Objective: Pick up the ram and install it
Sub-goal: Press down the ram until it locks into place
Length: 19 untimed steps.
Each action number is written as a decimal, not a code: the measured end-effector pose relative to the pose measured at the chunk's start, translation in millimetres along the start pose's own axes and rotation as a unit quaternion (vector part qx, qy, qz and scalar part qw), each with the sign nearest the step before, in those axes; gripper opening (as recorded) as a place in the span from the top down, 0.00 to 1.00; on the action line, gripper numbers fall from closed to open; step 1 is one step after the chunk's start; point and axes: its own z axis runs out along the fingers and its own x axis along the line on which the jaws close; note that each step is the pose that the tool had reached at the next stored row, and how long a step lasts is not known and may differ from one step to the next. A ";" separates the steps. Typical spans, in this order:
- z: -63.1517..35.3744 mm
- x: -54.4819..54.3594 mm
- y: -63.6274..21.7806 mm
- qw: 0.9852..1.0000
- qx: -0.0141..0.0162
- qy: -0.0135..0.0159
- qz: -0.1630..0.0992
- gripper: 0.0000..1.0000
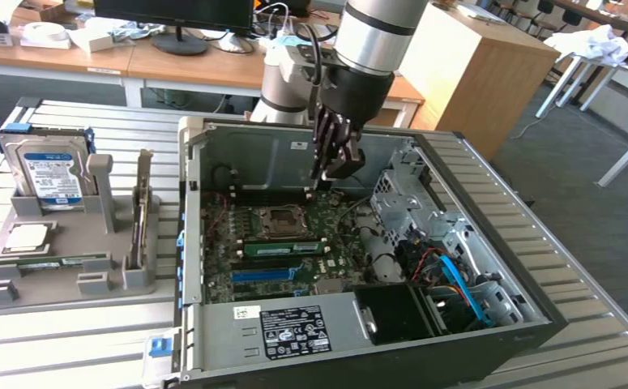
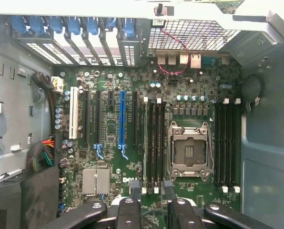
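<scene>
One grey tray point(image 1: 65, 285) is sitting on the slatted table point(image 1: 65, 348) at the exterior view's left. On it we are seeing a blue-labelled hard drive point(image 1: 52, 174) standing upright at the back, a square processor chip point(image 1: 27, 237) lying flat in front of it, and a thin board point(image 1: 142, 207) standing on edge along the side nearer the case.

Moving right, we are looking into the open computer case point(image 1: 508, 340), where the motherboard point(image 2: 108, 81) is lying flat. The ram point(image 1: 282, 246) point(image 2: 145, 143) — a long green stick — is sitting in a slot near the CPU socket point(image 1: 281, 219) point(image 2: 187, 150), between that socket and a blue slot point(image 1: 265, 275). From the wrist view we are seeing it edge-on, in the slot of its group farthest from the socket.

Above it the gripper point(image 1: 333, 172) point(image 2: 150, 188) is hanging from the arm, its jaws standing partly open and gripping nothing, clear of the ram.

Farther right, a blue cable point(image 1: 459, 284) is curling past the metal drive cage point(image 1: 400, 203).
</scene>
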 end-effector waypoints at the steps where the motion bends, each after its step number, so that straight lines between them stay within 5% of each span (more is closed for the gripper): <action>1: 0.0 0.0 0.0 1.000 0.000 0.000 0.000 0.69; 7: 0.0 0.0 0.0 1.000 0.000 0.000 0.000 0.69; 12: 0.0 0.0 0.0 1.000 0.000 0.000 0.000 0.89; 19: 0.0 0.0 0.0 1.000 0.000 0.000 0.000 0.90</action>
